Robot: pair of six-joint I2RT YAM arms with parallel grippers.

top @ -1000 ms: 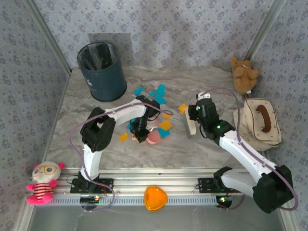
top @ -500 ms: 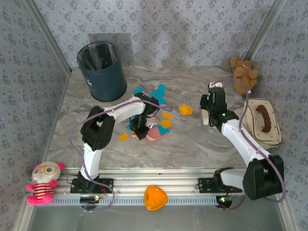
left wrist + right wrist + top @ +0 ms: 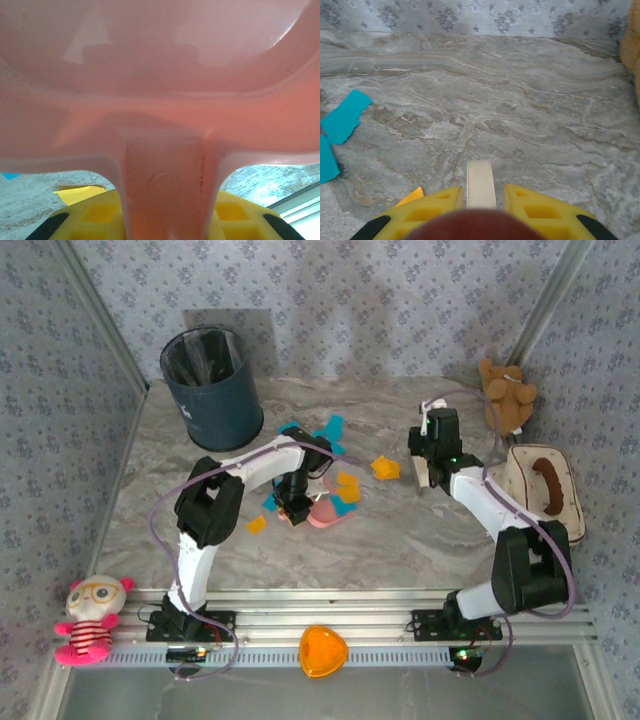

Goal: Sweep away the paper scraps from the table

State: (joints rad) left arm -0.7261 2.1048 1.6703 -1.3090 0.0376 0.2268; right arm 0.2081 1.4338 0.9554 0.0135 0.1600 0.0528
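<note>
a grey-beige marble-patterned worktop (image 3: 400, 540) with wavy veins fills the floor of a small booth, closed in at the back and on both sides by blue-grey walls (image 3: 400, 300) printed with small flowers, with aluminium posts (image 3: 545, 300) in the back corners and an aluminium rail (image 3: 380, 602) along the near edge. the paper scraps (image 3: 329, 430), cyan and orange bits, lie scattered about the middle of the worktop, most of them in a loose cluster to the right of a dark blue bin (image 3: 212, 388) that stands upright in the back left corner; one orange bit sits apart to the right of the cluster and another to its near left. the left fingers (image 3: 293, 510) are clenched on the handle of a pink dustpan (image 3: 325, 512), which rests low on the worktop among the nearest scraps. the right fingers (image 3: 435, 435) are closed around a cream bar (image 3: 480, 182), held above bare marble right of the cluster and facing the back wall. a brown teddy (image 3: 507, 395) sits in the back right corner, and a cream hat-like thing (image 3: 540, 510) lies by the right wall. a pink doll (image 3: 90, 620) leans at the near left corner, and an orange heart-shaped dish (image 3: 323, 650) rests in front of the rail.
</note>
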